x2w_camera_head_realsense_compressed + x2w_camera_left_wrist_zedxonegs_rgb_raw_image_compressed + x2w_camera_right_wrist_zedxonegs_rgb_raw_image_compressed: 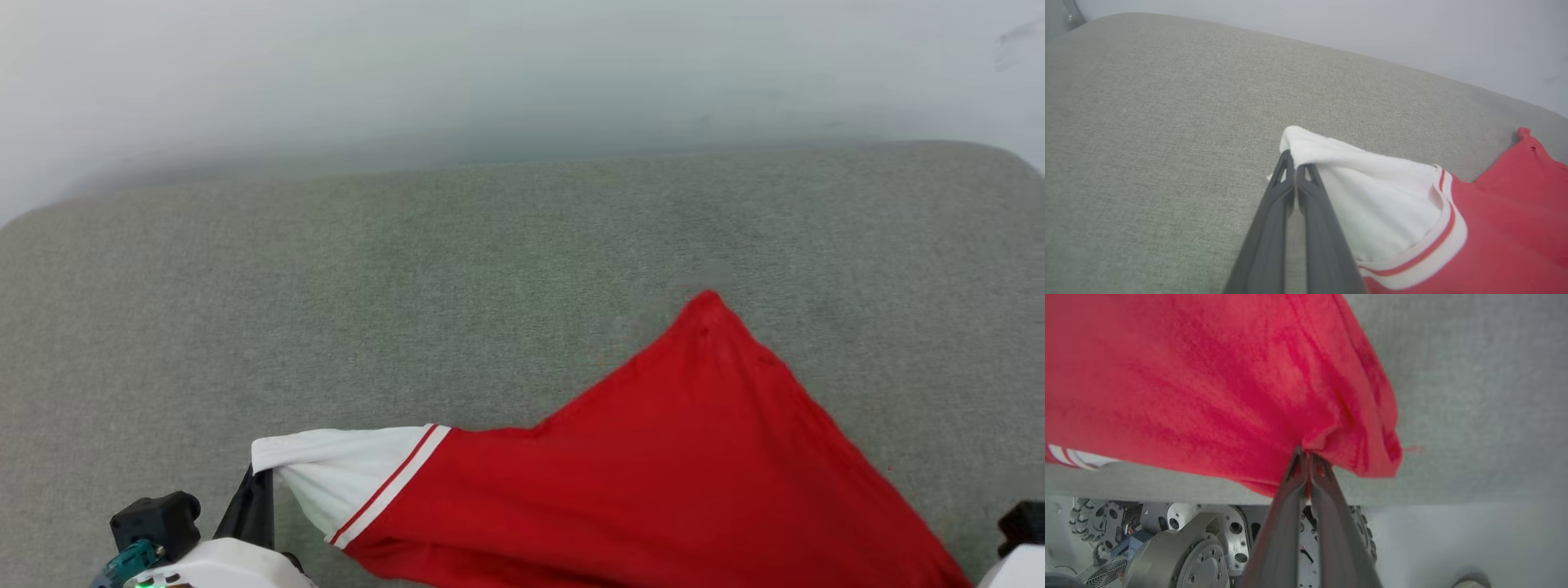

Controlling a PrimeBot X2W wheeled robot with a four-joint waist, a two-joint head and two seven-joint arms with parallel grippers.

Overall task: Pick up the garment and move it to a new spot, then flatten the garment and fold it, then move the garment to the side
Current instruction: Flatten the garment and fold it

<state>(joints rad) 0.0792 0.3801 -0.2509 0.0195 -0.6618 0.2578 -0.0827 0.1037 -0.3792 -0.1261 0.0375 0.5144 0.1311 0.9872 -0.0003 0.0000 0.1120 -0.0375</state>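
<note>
The grey fabric-topped table (pixel 408 286) stretches wide before me, with a pale wall (pixel 490 65) behind it. The garment (pixel 653 474) is at the near right part of the table, held taut between my two arms. Its red body runs up to a pointed corner farther across the cloth surface. Its white sleeve (pixel 343 469), trimmed with red and white stripes, is drawn out toward my left. My left tool (pixel 1295 165) is clenched on the tip of that sleeve, fingers pressed together. My right tool (pixel 1306 455) is clamped on a bunched fold of red fabric near the table's edge, above my own wheeled base (pixel 1200 547).
</note>
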